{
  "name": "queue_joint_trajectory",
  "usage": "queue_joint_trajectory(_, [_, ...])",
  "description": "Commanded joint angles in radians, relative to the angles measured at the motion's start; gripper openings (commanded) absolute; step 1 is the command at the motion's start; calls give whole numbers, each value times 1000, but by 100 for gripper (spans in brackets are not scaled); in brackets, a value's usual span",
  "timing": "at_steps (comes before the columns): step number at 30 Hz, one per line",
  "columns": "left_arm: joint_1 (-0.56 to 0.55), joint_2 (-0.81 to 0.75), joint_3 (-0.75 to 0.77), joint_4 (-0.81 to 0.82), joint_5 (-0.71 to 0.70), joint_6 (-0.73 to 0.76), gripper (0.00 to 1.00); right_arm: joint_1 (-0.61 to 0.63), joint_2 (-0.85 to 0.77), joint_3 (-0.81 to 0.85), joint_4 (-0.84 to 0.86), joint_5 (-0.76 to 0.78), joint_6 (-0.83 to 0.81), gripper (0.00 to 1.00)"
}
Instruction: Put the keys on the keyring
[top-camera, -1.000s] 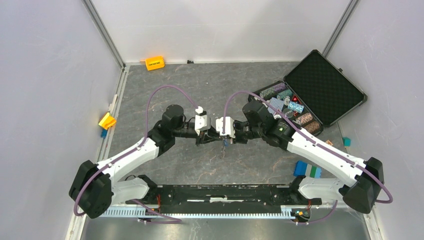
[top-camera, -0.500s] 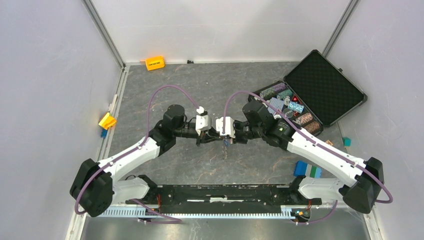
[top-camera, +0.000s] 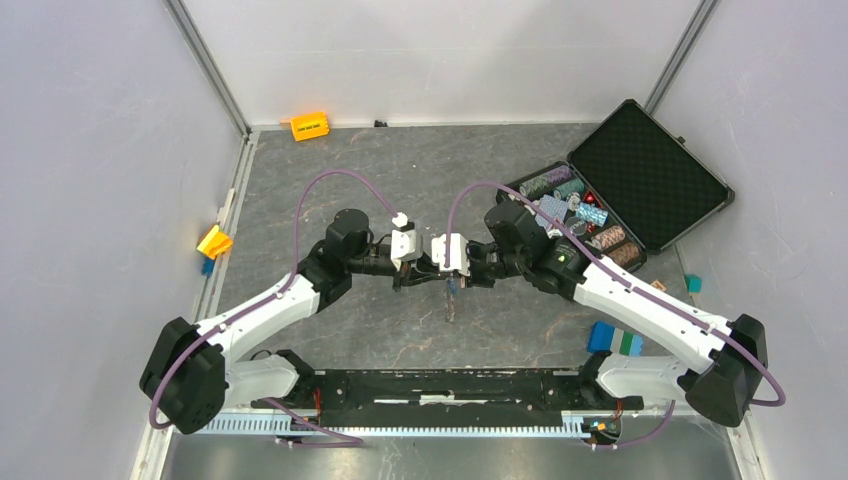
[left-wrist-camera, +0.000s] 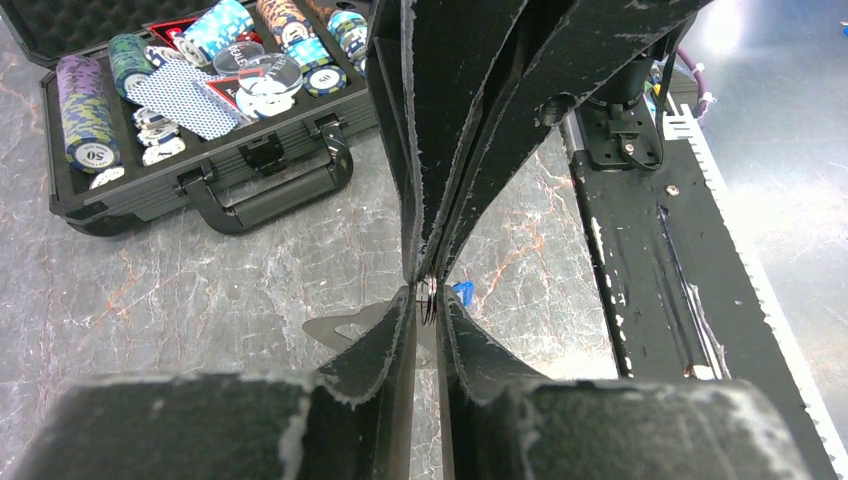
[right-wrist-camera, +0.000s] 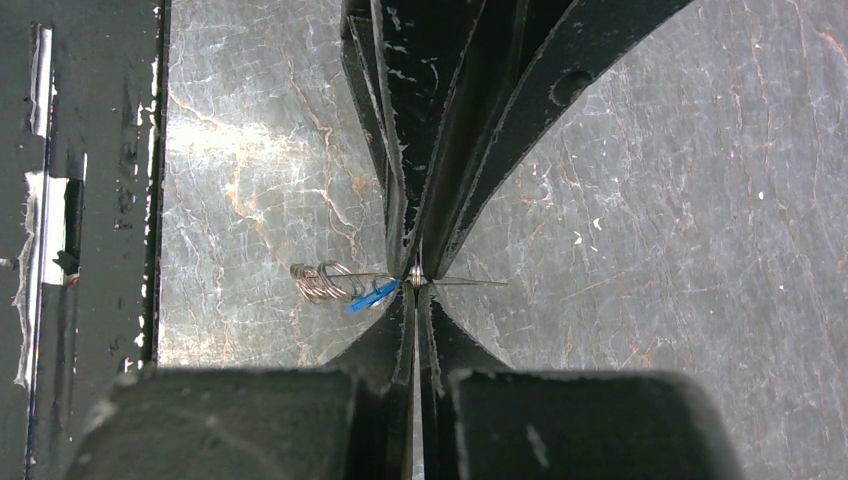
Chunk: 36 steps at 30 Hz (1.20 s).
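Left wrist view: the left gripper (left-wrist-camera: 428, 296) is nearly closed, pinching the keyring (left-wrist-camera: 430, 303) tip to tip with the right gripper (left-wrist-camera: 428, 268), which is clamped tight on the same ring; a key (left-wrist-camera: 345, 327) hangs just beside it, above the middle of the table (left-wrist-camera: 180, 290), with the chip case (left-wrist-camera: 250, 185) at upper left

Left arm (top-camera: 265, 310) and right arm (top-camera: 640, 300): white shells, black joints. Behind the left pincer (top-camera: 424, 274) and right pincer (top-camera: 442, 276), purple cables (top-camera: 322, 177) loop; the black fingers (left-wrist-camera: 375, 350) are scuffed pale at the edges.
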Motion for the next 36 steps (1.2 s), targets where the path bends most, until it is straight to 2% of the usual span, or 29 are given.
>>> queue_joint_trajectory(1, [-5, -17, 26, 47, 20, -5, 18, 5, -1, 22, 28, -10, 4, 0])
queue_joint_trajectory(11, [-5, -17, 25, 46, 24, -5, 7, 5, 0, 20, 28, -10, 3, 0])
queue_joint_trajectory(13, [-5, -19, 23, 46, 24, -4, 2, 6, 2, 20, 28, -9, 3, 0])
queue_joint_trajectory(16, [-5, -30, 9, 53, 37, 0, 2, 4, -1, 14, 28, -5, 1, 1])
queue_joint_trajectory(21, [4, -72, -52, 148, 99, -19, 2, -5, -31, -16, 48, -25, 4, 24])
queue_joint_trajectory(28, [13, -87, -80, 244, 155, -84, 2, -75, -69, -72, 70, -210, 13, 48])
queue_joint_trajectory(31, [13, -86, -87, 265, 164, -100, 2, -99, -67, -76, 71, -281, 18, 50])
queue_joint_trajectory(36, [13, -93, -97, 275, 170, -100, 2, -117, -63, -78, 67, -370, 11, 45])
